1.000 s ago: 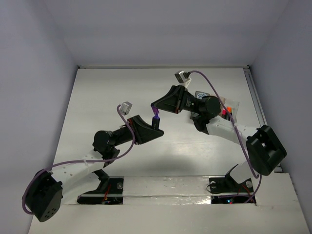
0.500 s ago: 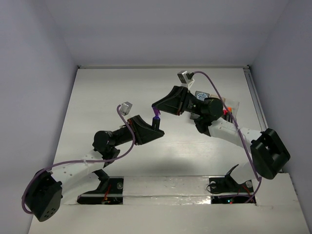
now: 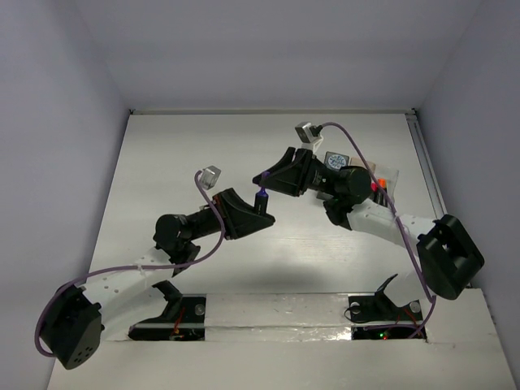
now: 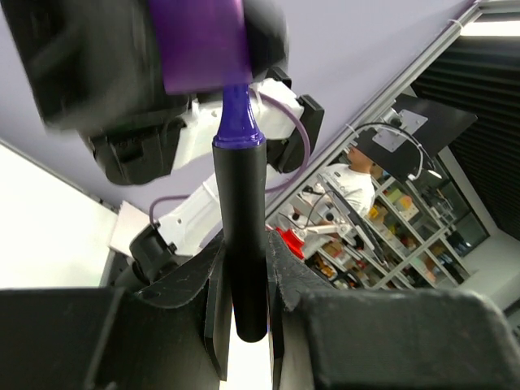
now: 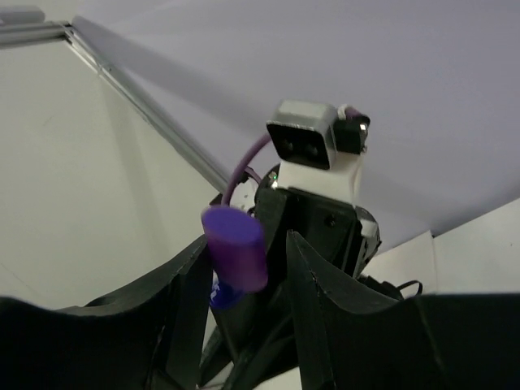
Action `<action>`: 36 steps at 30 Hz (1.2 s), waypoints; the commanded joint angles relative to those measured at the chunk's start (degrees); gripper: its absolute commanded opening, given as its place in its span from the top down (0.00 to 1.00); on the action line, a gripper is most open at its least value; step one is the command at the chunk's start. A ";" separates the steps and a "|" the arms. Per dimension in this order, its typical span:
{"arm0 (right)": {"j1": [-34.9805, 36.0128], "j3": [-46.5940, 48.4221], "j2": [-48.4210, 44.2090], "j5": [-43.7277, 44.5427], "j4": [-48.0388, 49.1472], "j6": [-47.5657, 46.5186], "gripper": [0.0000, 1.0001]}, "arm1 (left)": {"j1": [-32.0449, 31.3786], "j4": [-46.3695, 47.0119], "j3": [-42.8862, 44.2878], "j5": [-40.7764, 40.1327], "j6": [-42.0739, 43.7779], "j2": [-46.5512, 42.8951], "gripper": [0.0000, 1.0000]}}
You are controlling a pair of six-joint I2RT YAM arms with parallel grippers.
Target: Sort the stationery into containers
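My left gripper (image 3: 260, 211) (image 4: 244, 272) is shut on a black-bodied highlighter (image 3: 262, 197) (image 4: 242, 236) and holds it upright above the table's middle, its blue-purple tip bare. Just above that tip, the purple cap (image 4: 203, 41) (image 5: 237, 246) sits tilted between the fingers of my right gripper (image 3: 265, 179) (image 5: 245, 244). The jaws stand wider than the cap: it leans on one finger, with a gap to the other. A clear box (image 3: 390, 180) with orange and red pieces lies behind the right arm, mostly hidden.
A round blue-and-white patterned piece (image 3: 334, 160) lies by the right wrist near the clear box. The white table (image 3: 187, 154) ends at a raised rail (image 3: 426, 171) on the right. Both arms meet over the middle.
The right gripper's jaws have widened and it has moved slightly toward the front. The purple cap has come off the highlighter, baring the tip. The left gripper keeps its grip.
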 commanded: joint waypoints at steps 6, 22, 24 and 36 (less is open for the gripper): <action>1.28 -1.55 -1.30 -3.77 23.13 -2.12 0.51 | 0.04 40.76 3.03 -0.26 3.89 -3.45 1.00; 1.28 -1.28 -1.30 -5.70 23.13 -1.33 0.38 | 0.04 38.30 1.01 0.35 4.86 -4.06 1.00; 1.28 -1.64 -1.74 -5.79 23.04 -1.42 0.37 | 0.04 37.68 0.92 0.53 5.03 -4.15 1.00; 1.28 -8.82 -7.89 -5.44 10.51 -8.96 0.34 | 0.04 25.07 -1.19 0.62 11.08 -10.29 1.00</action>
